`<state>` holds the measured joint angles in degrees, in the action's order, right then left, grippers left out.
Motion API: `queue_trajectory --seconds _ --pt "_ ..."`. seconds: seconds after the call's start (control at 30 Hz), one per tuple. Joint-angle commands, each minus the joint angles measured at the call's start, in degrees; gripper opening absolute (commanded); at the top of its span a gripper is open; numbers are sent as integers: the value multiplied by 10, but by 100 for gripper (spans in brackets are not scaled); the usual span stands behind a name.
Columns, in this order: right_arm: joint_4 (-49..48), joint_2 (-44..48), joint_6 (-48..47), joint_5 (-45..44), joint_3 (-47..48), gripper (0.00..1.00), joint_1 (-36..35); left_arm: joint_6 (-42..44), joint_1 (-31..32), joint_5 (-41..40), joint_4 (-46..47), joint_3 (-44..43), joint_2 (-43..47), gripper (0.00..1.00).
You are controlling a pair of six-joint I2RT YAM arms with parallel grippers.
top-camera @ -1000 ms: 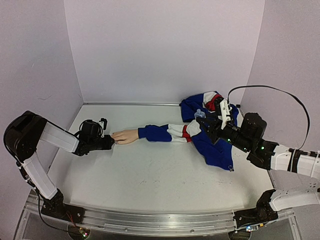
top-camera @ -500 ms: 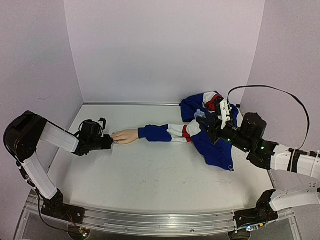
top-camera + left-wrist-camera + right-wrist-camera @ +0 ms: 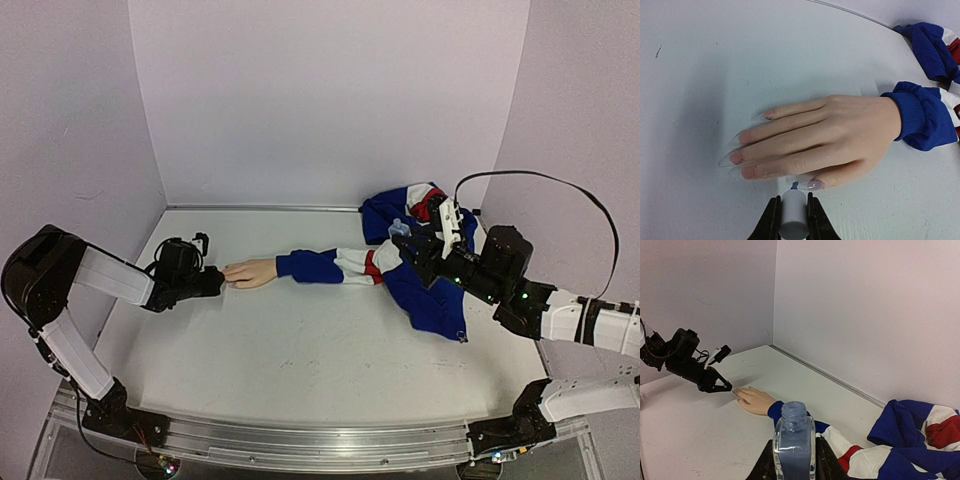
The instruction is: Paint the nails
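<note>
The pale mannequin hand [image 3: 825, 135] with a blue sleeve cuff [image 3: 920, 120] lies flat on the table, fingers pointing left; it also shows in the top view [image 3: 250, 272]. Its long clear nails [image 3: 732, 159] show at the fingertips. My left gripper [image 3: 792, 210] is shut on a pale cap with a brush [image 3: 793, 217]; the brush tip touches the thumb nail [image 3: 812, 185]. My right gripper [image 3: 794, 465] is shut on an open clear bottle of blue polish [image 3: 794, 440], held above the sleeve at the right [image 3: 415, 245].
A blue, white and red jacket [image 3: 420, 270] lies across the table's right half, its sleeve running to the hand. Purple walls [image 3: 330, 100] close the back and sides. The left arm [image 3: 100, 275] reaches in from the left wall.
My left gripper has drawn back slightly to the left along the hand's fingertips. The right arm and bottle have not moved.
</note>
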<state>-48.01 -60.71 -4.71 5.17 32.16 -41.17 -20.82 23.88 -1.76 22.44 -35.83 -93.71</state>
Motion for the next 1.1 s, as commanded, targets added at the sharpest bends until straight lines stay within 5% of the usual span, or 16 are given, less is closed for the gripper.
queue_trajectory --seconds 0.0,1.07 --pt "-47 7 4 8 6 0 3 6 5 2 15 14 39 0" --pt "-47 2 4 9 7 0 2 -2 5 42 37 -7 8 0"
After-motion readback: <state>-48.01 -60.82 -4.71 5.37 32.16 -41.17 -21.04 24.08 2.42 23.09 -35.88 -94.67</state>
